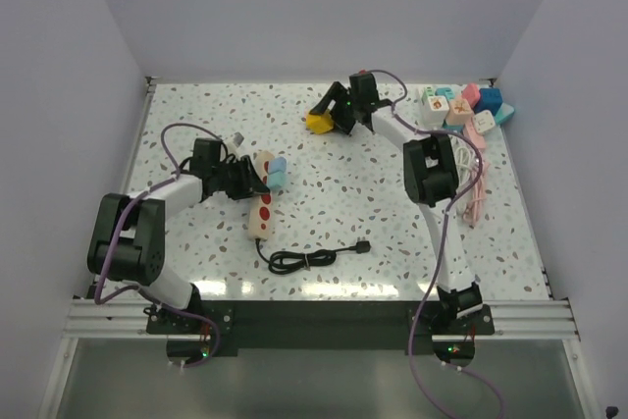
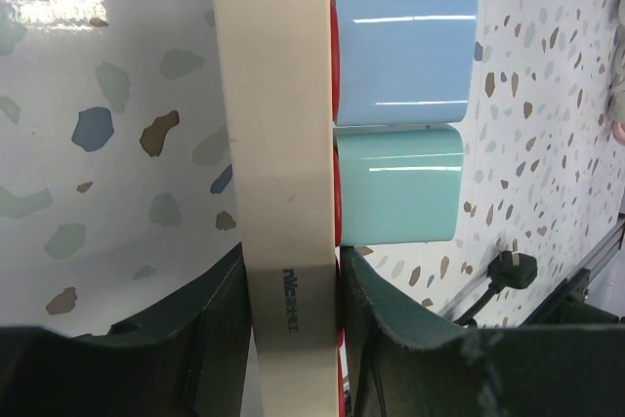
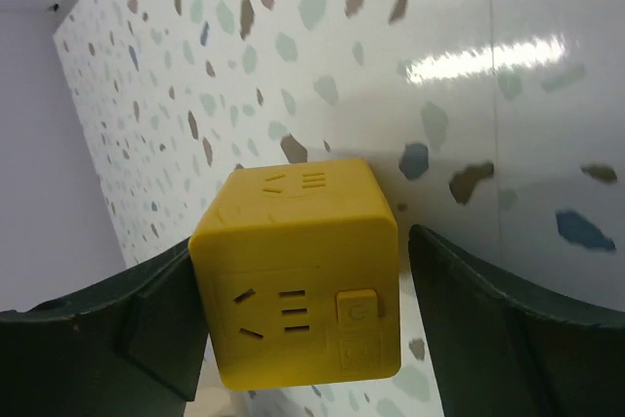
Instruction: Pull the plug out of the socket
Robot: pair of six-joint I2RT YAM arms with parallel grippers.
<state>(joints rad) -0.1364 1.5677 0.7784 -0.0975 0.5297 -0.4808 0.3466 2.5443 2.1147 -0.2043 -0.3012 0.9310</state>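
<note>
A cream power strip (image 1: pixel 262 207) with red sockets lies left of centre. A light blue plug (image 1: pixel 279 167) and a teal plug (image 1: pixel 276 181) sit side by side in its far end. My left gripper (image 1: pixel 243 180) is shut on the strip just below the teal plug. In the left wrist view the strip (image 2: pixel 278 144) runs between the jaws of the left gripper (image 2: pixel 290 319), with the blue plug (image 2: pixel 405 56) and the teal plug (image 2: pixel 398 187) sticking out to the right. My right gripper (image 1: pixel 336 117) is open around a yellow cube socket (image 3: pixel 298 280), with a small gap at one finger.
The strip's black cord (image 1: pixel 302 260) coils near the front and ends in a black plug (image 1: pixel 363 247). Several coloured cube sockets (image 1: pixel 463 105) are piled at the back right. A pink cable (image 1: pixel 478 193) lies by the right arm. The yellow cube (image 1: pixel 318 123) is at the back centre.
</note>
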